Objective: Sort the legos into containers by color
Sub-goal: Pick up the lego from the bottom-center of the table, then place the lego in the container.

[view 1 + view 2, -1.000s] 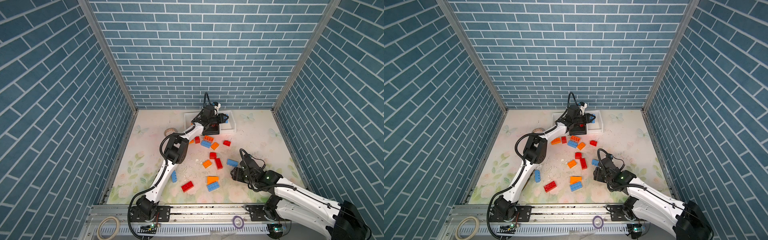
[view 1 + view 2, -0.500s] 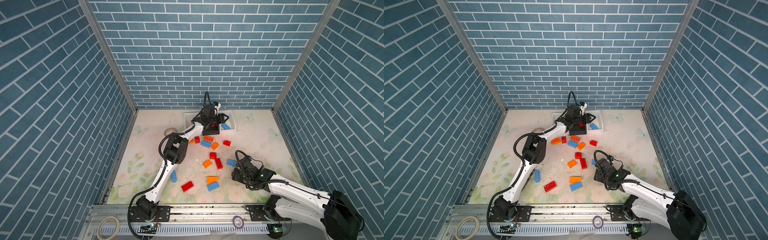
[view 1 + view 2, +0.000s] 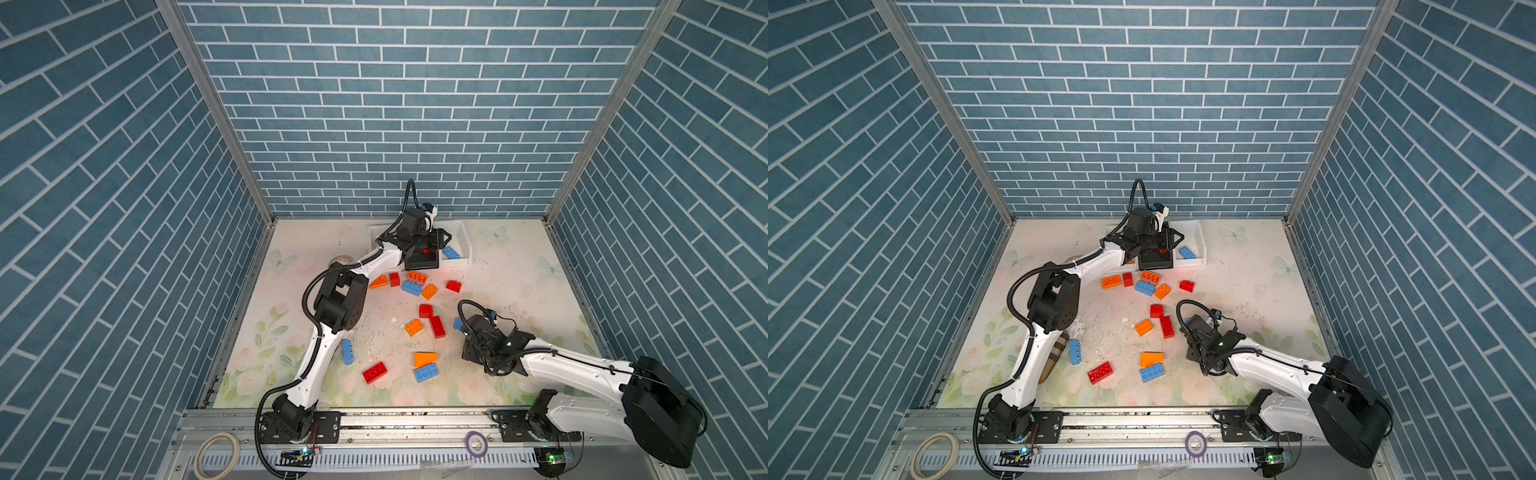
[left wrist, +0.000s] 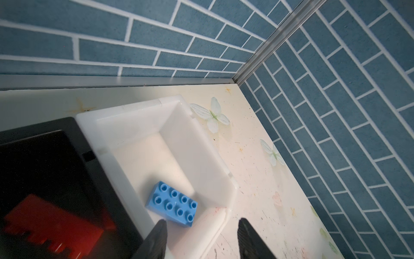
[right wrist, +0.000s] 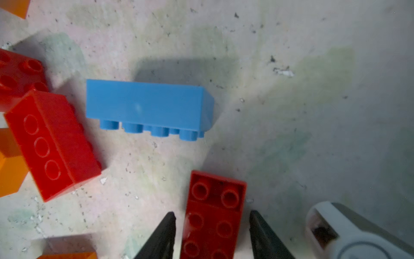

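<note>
Along the far side of the counter [image 3: 511, 278], the left end effector [image 4: 201, 220] hangs open and empty over a corner of the right-hand white bin [image 4: 197, 139]. One blue brick [image 4: 172, 205] lies inside that bin, and a red piece [image 4: 51, 224] sits in the black bin [image 4: 89, 154] touching it. Nearer, on the right, the right end effector [image 5: 211, 214] straddles a loose red brick [image 5: 215, 197] on the counter. It is not closed, and a sliver of counter shows on either side. Other legos [image 3: 429, 291] lie scattered mid-counter.
</note>
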Robot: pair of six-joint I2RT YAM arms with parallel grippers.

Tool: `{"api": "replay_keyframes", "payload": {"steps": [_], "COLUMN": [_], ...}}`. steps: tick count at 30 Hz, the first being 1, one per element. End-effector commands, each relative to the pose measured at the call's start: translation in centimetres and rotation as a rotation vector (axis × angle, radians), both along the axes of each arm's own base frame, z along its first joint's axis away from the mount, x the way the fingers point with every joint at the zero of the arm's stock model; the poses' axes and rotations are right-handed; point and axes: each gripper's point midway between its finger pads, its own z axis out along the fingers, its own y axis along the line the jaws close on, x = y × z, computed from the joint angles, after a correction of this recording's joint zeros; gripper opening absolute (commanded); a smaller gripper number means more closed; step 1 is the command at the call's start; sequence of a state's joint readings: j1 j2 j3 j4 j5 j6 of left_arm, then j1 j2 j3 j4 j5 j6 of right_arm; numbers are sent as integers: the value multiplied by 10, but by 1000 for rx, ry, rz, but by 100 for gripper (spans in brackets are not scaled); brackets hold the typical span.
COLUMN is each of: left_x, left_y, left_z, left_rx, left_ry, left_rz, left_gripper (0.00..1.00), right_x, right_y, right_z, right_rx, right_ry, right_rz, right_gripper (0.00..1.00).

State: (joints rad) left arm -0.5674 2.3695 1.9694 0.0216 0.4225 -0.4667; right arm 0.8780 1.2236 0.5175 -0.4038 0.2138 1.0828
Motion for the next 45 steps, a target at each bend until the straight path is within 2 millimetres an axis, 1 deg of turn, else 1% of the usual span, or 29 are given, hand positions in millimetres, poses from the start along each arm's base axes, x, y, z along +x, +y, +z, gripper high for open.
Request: {"api": "replay_keyframes", "payload": {"steps": [1,4,8,11,13,15,20,23,31,36,38,41,43,45], "left_x": [-6,-16,-32,-43,-51,-58,-78,-92,-132,-163,-174,-190,-202,-216], "left_y": [12,26,48,63,72,83,109,126,177,210,221,236,243,254], "left_z": [31,35,32,28,26,25,22,22,6,0,-3,-4,-6,-12], "left_rx": [31,56,100,124,128,136,135,149,214,270,284,302,308,323], "left_ry": [-93,-110,-111,-103,-86,-71,-25,-4,62,78,99,131,154,193], "left_rz": [30,54,99,125,136,157,185,203,277,334,354,390,400,434], "left_gripper": [53,53,53,53,53,53,54,54,57,59,59,59,59,60], "right_x": [1,2,3,6,8,13,29,43,87,121,133,154,168,184], "right_y": [-5,-2,-2,-3,-5,-1,4,12,40,60,66,74,78,85], "right_z": [-1,-2,-1,5,12,21,48,67,114,157,170,183,188,193], "right_rx": [-63,-74,-80,-88,-102,-96,-59,-5,191,274,288,301,310,332], "right_ry": [7,14,3,-12,-27,-58,-172,-253,-439,-583,-617,-656,-666,-662], "right_rz": [-33,-26,-21,-20,-24,2,46,93,226,300,316,331,340,352], "right_gripper": [51,46,38,33,29,23,18,16,13,12,12,11,11,11]}}
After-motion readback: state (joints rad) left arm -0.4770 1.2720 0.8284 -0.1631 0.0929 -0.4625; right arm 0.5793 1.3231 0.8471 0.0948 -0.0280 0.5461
